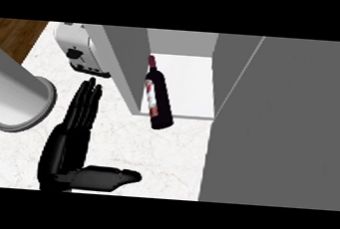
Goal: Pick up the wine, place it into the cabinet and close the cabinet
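The wine bottle (159,101) is dark with a red neck and a pale label. It sits at the left side of the open cabinet's mouth, close to the grey left wall (126,63). Its neck points up and its base reaches past the front lip of the white cabinet floor (190,83). Nothing holds it. My left hand (69,144) is on the counter below and left of the bottle, open, with straight fingers pointing away and the thumb out to the right. It is clear of the bottle. The right hand does not show.
A wide grey panel (290,125), apparently the cabinet door, fills the right side of the view. A silver toaster (81,50) stands at the back left. A big pale cylinder (16,96) juts in from the left edge, on the marble counter (162,156).
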{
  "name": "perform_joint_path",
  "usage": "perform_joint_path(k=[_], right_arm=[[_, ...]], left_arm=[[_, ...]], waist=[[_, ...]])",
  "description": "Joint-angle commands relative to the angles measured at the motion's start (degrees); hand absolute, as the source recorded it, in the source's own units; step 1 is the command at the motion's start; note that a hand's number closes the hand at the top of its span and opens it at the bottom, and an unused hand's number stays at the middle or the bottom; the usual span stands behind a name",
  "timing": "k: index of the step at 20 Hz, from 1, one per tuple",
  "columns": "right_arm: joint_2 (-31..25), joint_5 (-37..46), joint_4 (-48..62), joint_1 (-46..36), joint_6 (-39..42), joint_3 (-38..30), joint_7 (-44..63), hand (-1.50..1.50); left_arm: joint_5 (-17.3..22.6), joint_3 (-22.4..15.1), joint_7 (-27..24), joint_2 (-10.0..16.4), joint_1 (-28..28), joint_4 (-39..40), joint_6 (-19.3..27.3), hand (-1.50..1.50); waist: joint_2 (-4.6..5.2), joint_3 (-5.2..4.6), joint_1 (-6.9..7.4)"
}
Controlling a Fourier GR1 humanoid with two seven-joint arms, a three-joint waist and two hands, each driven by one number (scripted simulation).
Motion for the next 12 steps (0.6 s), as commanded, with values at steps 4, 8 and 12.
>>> perform_joint_path(k=[4, 8, 12], right_arm=[[-6.92, 0.47, -8.62, 4.32, 7.62, 3.73, 2.77, 1.50], [-8.38, 2.80, -9.89, 5.37, 8.90, 2.38, 0.88, 1.50], [-6.54, 0.73, -7.33, 7.28, 9.99, 2.15, -2.55, 1.50]], left_arm=[[8.17, 3.38, -5.41, 5.53, 8.18, -4.45, -11.71, 1.50], [9.91, 4.45, -4.44, 8.54, 12.95, -9.27, -15.39, 1.50], [13.67, 11.27, -8.82, 10.02, 13.89, -3.81, -21.99, 1.50]], waist=[[-0.12, -0.05, -0.18], [-0.18, 0.01, -0.12], [0.01, 0.02, -0.30]])
